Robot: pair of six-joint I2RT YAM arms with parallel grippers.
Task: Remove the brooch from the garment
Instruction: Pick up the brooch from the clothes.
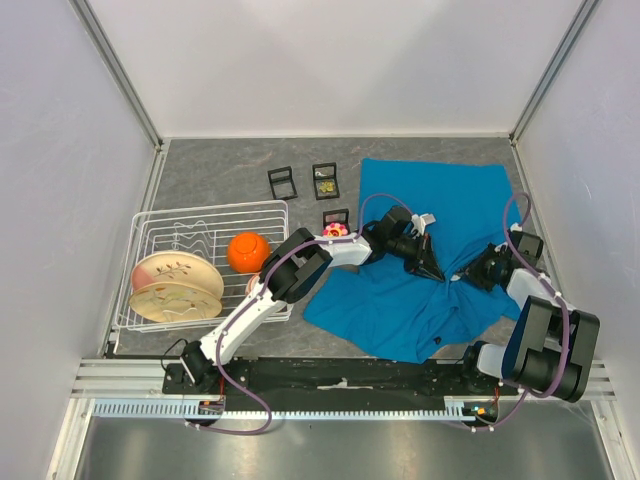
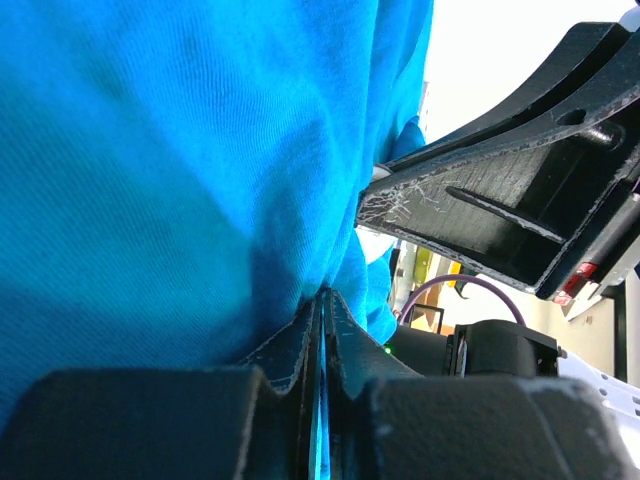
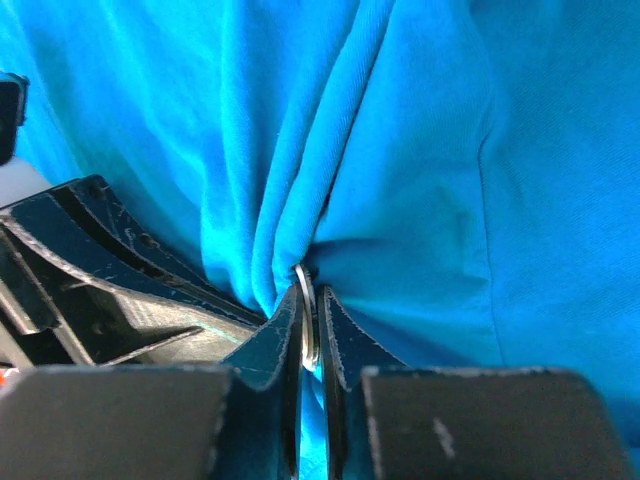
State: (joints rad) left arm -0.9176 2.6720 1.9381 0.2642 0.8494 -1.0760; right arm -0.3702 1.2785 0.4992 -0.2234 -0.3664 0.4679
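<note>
The teal-blue garment (image 1: 430,260) lies on the grey table right of centre, bunched up in the middle. My left gripper (image 1: 434,272) is shut on a fold of the garment (image 2: 180,160); cloth shows between its jaws. My right gripper (image 1: 462,277) faces it from the right and is shut on the brooch (image 3: 306,315), a thin silver metal disc seen edge-on, still against the gathered cloth (image 3: 400,150). The two grippers almost touch; the left one's fingers (image 3: 110,290) show in the right wrist view.
A white wire dish rack (image 1: 205,260) at the left holds patterned plates (image 1: 175,285) and an orange ball (image 1: 247,251). Three small black frames (image 1: 325,180) stand behind the garment's left side. A pink object (image 1: 336,230) sits near the left arm. White walls enclose the table.
</note>
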